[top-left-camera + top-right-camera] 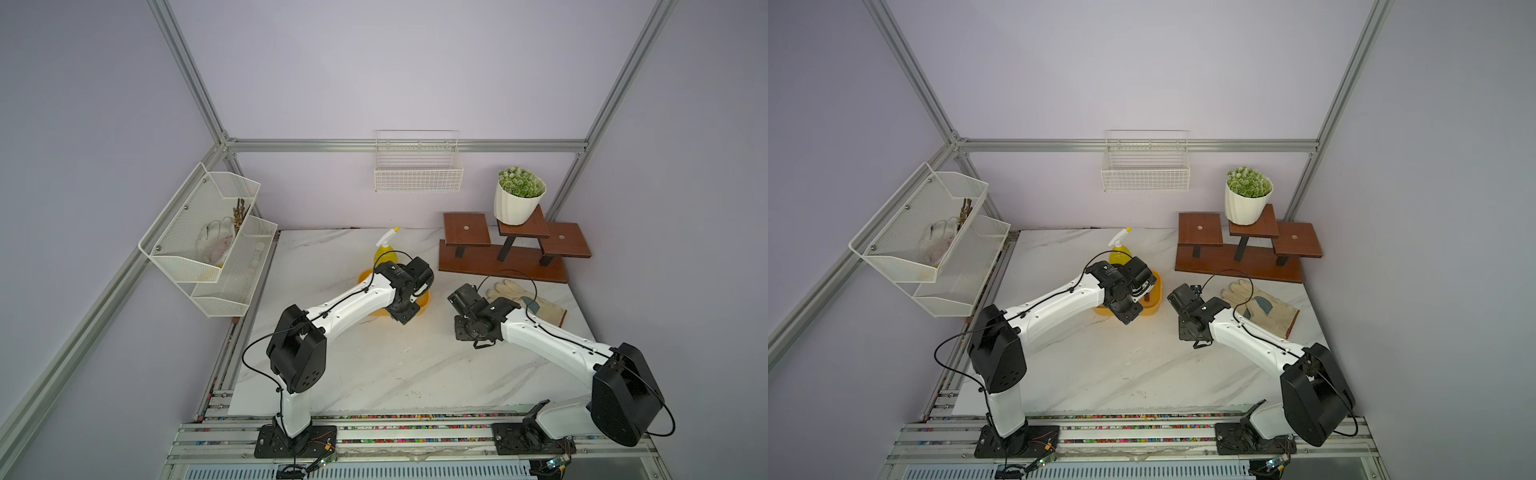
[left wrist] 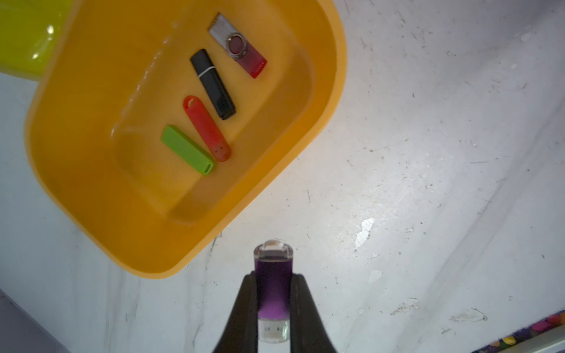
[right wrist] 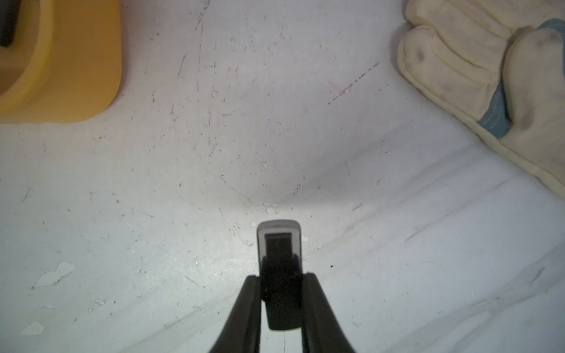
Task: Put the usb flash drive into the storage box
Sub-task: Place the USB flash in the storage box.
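Left hand (image 2: 273, 282) is pinching purple usb flash drive (image 2: 273, 272) just beside storage box (image 2: 76, 183), likely for drop-in; right hand (image 3: 281, 279) is gripping black drive (image 3: 278, 244).

Yellow-orange storage box (image 2: 91, 183); purple flash drive (image 2: 273, 281); black flash drive (image 3: 278, 252); cream glove (image 3: 458, 61).

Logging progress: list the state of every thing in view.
left gripper: shut on the purple flash drive
right gripper: shut on the black-and-grey flash drive
storage box: holds four flash drives
work glove: lying flat
spray bottle: upright
potted plant: upright on wooden stand
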Robot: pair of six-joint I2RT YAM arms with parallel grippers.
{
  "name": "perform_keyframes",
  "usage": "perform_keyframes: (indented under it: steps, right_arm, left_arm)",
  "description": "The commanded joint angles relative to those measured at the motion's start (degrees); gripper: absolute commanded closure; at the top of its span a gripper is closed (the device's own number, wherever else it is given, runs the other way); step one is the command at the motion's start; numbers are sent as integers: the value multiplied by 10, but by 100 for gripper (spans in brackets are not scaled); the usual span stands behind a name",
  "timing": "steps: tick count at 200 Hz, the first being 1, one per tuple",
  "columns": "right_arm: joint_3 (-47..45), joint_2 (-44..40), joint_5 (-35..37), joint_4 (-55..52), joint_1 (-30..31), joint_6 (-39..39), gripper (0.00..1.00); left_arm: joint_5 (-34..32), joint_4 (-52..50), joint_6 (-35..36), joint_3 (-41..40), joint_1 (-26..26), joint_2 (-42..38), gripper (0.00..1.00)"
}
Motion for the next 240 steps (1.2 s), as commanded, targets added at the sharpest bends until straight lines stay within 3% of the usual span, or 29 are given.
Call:
perform_keyframes:
  steps: [1, 84, 185, 240]
  right_arm:
    - [27, 7, -1, 12, -5, -9, 100]
    - [100, 65, -15, 10, -22, -30, 100]
    - [125, 112, -30, 12, -37, -49, 100]
    - [119, 111, -34, 14, -37, -48, 100]
  left_arm:
    - [-39, -34, -21, 39, 26, 2, 100]
    - [-73, 53, -52, 32, 92, 68, 100]
    - [-34, 106, -66, 20, 143, 118, 100]
    - [-30, 136, -81, -6, 145, 126, 100]
